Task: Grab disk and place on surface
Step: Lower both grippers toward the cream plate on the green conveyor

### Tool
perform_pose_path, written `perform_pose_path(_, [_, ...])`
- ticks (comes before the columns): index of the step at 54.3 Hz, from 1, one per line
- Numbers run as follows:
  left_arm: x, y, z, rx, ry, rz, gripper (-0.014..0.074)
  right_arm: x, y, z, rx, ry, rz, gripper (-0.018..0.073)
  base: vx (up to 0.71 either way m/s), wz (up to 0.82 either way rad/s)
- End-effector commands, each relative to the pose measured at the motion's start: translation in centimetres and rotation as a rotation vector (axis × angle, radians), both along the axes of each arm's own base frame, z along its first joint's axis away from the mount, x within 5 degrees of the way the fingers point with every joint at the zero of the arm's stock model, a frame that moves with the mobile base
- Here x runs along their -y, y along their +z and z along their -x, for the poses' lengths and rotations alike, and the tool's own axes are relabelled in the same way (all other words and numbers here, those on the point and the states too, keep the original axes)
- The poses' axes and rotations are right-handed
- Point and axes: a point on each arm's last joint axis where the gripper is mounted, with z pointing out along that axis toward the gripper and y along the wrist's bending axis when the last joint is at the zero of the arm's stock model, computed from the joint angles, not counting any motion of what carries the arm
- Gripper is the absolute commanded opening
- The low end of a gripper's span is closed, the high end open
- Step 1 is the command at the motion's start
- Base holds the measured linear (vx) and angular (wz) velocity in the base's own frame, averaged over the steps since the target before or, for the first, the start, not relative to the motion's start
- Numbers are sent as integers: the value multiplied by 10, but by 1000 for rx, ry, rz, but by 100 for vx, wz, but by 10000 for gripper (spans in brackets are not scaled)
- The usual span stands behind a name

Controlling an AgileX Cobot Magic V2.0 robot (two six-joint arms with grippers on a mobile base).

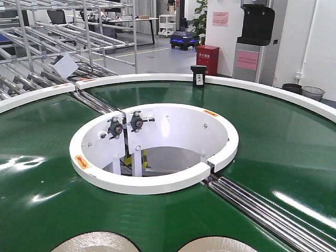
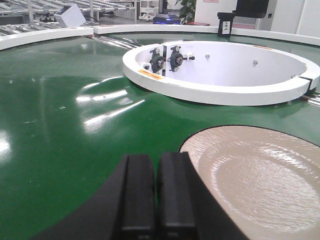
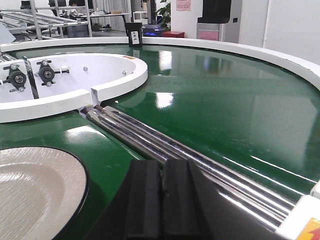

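With the left gripper [image 2: 156, 165] and right gripper [image 3: 161, 167] both pinched together and empty, one disk [image 2: 260, 180] and another disk [image 3: 35, 190] lay flat beside them at the green belt's [image 1: 283, 147] near edge, where descending unopened risked shoving a thin rim away.

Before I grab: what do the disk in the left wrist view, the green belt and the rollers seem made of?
Disk: likely glazed ceramic or stoneware, beige with a dark edge; faint ripple texture and a soft sheen.
Green belt: smooth, glossy plastic or rubber-like sheet; it shows sharp lamp reflections.
Rollers: polished metal, probably steel; mirror-bright streaks run along them.
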Motion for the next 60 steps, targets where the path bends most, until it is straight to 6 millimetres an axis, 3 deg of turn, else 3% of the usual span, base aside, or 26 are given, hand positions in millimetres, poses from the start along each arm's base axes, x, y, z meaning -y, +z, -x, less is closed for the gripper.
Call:
perform_pose_path(1, [0,16,-1,90,-4,5,173,0,7,0,93,2,16,-8,0,0])
perform_pose_path(23, [1,25,-1,189,-9,8,173,-1,13,0,154,10,42,-8,0,0])
perform_pose_path(33, [2,42,2,372,-21,54,173,-3,40,5,345,27,49,-8,0,0])
perform_pose_path(41, [2,93,17,633,-43,103,173,-2,102,17,394,9,51,-8,0,0])
perform_pose_path(50, [0,175,39,663,-6,-15,173,0,167,9,317,-12,53,-8,0,0])
perform_pose_path(55, [0,205,28,563,16,-118,173,1,192,-10,282,-13,72,-8,0,0])
perform_pose_path(60, [0,220,8,484,20,-179,173,2,198,-34,217,-11,68,-8,0,0])
